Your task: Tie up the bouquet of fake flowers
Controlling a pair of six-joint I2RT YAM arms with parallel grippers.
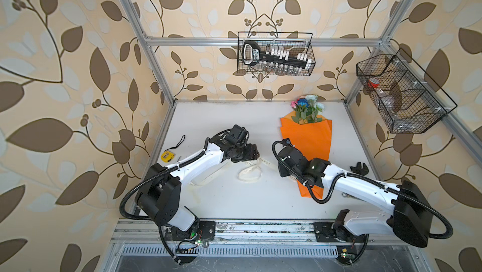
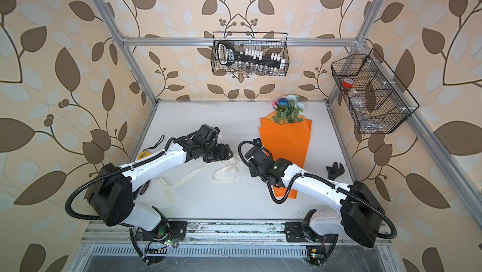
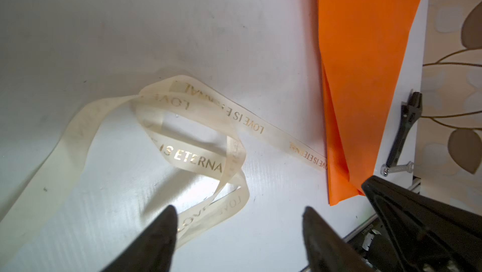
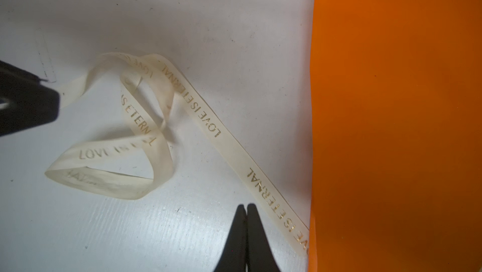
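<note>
Walls: cream wallpaper (image 1: 65,49) with brown leaves is covering three sides.
Frame: aluminium bars (image 1: 208,41) are running along the back and up the corners.
Counter: a white counter (image 1: 221,116) is catching soft glare.
Storage: one wire basket (image 1: 245,69) is hanging on the back bar, a second wire basket (image 1: 417,124) on the right.

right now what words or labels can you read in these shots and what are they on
"LOVE IS ETERNAL": gold print, repeated along the cream ribbon lying on the table.
Label on the black tool handle in the wire basket: too small to read.
Marking on the yellow tape measure: too small to read.
</note>
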